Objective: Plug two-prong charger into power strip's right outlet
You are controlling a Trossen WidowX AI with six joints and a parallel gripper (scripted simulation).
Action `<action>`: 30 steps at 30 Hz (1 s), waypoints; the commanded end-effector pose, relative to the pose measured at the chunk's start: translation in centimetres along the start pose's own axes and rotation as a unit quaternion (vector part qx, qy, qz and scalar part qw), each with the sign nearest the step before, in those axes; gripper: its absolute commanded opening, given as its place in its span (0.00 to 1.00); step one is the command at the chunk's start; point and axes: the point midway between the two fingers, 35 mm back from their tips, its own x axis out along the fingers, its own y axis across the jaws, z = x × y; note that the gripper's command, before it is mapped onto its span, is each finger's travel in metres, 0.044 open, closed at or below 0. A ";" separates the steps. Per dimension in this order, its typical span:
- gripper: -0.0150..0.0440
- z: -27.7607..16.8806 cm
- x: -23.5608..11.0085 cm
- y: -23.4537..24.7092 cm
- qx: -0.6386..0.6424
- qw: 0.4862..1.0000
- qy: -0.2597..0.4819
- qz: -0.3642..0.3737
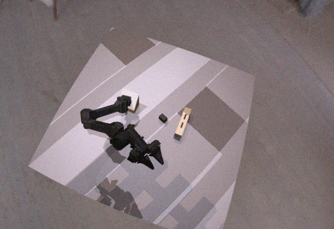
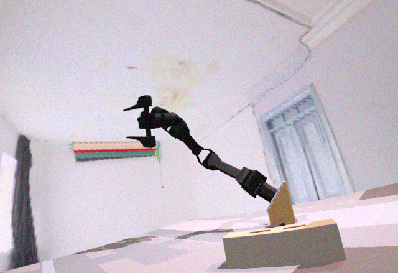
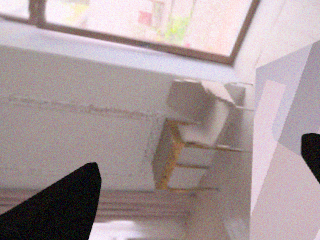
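While your gripper point(image 1: 154, 160) hangs raised with fingers point(image 2: 133, 107) spread wide on nothing, charger point(image 1: 163, 118) lies on the worktop point(image 1: 172, 67), just beside the power strip point(image 1: 182, 124), well apart from you

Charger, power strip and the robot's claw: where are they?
charger point(image 1: 163, 118), top view, on its black body.
power strip point(image 1: 182, 124), top view, on its tan top face.
gripper point(image 1: 156, 164), top view, in the gap between its open fingertips.

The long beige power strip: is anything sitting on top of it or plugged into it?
Nothing is plugged in. The power strip shows only dark slots on its top face. The small black charger lies beside it, apart. The gripper hangs open elsewhere. What lies beneath the strip is covered.
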 end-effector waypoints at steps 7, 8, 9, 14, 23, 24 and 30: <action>1.00 -9.9 1.9 -0.1 -0.059 0.991 0.117 -0.027; 1.00 -10.7 2.0 -0.2 -0.065 0.989 0.127 -0.030; 1.00 -11.6 2.1 -0.3 -0.070 0.988 0.137 -0.033; 1.00 -15.7 2.2 -1.0 -0.097 0.977 0.185 -0.050; 1.00 -22.7 1.6 -2.8 -0.146 0.948 0.268 -0.085; 1.00 -23.4 1.4 -3.1 -0.151 0.945 0.277 -0.090; 1.00 -27.5 0.4 -4.8 -0.185 0.919 0.327 -0.117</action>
